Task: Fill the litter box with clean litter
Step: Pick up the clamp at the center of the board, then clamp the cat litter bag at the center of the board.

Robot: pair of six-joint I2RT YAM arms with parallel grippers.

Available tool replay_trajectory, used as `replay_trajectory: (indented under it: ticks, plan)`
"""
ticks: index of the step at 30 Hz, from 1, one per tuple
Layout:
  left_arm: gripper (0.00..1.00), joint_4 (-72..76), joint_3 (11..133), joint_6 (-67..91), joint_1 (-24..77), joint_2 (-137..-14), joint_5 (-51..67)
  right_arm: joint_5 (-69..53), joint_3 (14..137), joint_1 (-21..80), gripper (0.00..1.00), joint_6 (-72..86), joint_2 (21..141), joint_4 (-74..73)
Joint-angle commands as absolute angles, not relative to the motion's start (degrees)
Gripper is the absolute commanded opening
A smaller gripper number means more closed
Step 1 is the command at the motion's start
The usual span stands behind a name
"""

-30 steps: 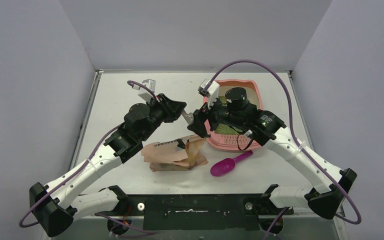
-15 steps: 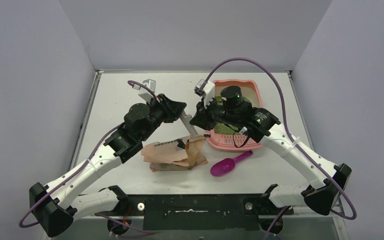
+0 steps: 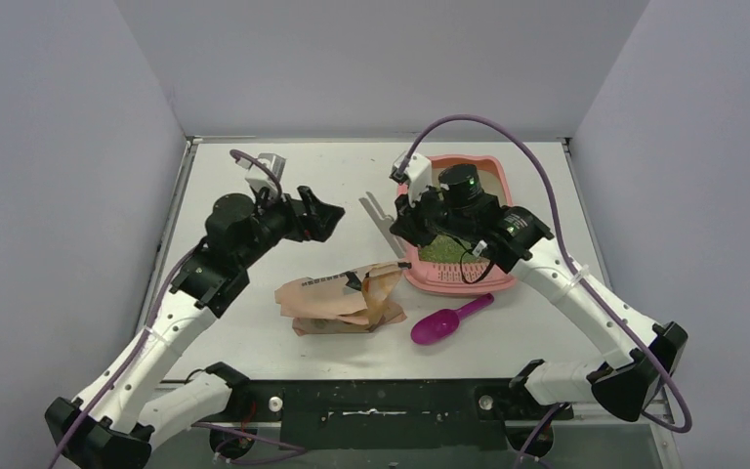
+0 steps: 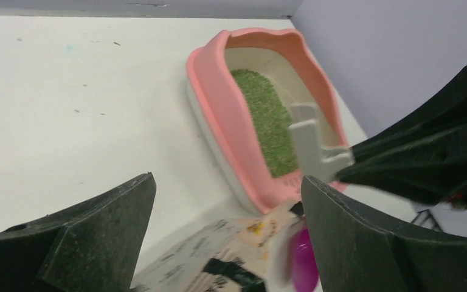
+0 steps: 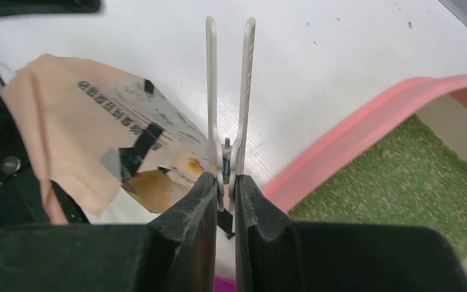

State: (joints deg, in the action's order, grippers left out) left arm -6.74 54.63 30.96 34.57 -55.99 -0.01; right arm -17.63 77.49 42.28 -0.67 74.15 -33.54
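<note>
The pink litter box (image 3: 449, 283) stands right of centre, with a bed of green litter (image 3: 439, 251) inside; the right arm hides much of it. My right gripper (image 3: 400, 227) hovers at the box's left rim, shut on a long white spring clip (image 5: 230, 91) that sticks out ahead of its fingers. In the left wrist view the box (image 4: 219, 103), its litter (image 4: 270, 121) and the clip (image 4: 313, 146) show ahead. My left gripper (image 3: 330, 217) is open and holds nothing, a little left of the clip and apart from it.
A crumpled tan paper bag (image 3: 337, 298) lies in front of the box, between the arms. A magenta scoop (image 3: 449, 319) rests on the table to the bag's right. Grey walls enclose the table on three sides.
My left gripper has opened, let go of the clip and drawn back to the left. My right gripper closed on the clip and holds it by the box's left rim.
</note>
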Motion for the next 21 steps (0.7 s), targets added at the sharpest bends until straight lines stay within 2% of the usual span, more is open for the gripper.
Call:
replay_trajectory:
  ticks: [1, 6, 10, 21]
  plan:
    - [0.88, -18.31, 58.09, 12.89, 23.23, -55.32, 27.06, -17.77, 79.63, 35.06, 0.0, -5.24, 73.06, -34.69]
    - [0.88, -33.31, 62.75, -4.76, 20.64, -64.22, 43.21, -37.77, 81.59, 26.27, 0.0, -7.86, 76.64, -35.46]
    - [0.88, -38.07, 63.43, -9.15, 21.01, -69.46, 48.37, -44.89, 85.18, 25.8, 0.0, -10.82, 80.63, -38.42]
    - [0.88, -40.75, 62.19, -15.77, 28.95, -77.38, 35.11, -48.08, 88.49, 26.6, 0.0, -16.75, 86.25, -45.35]
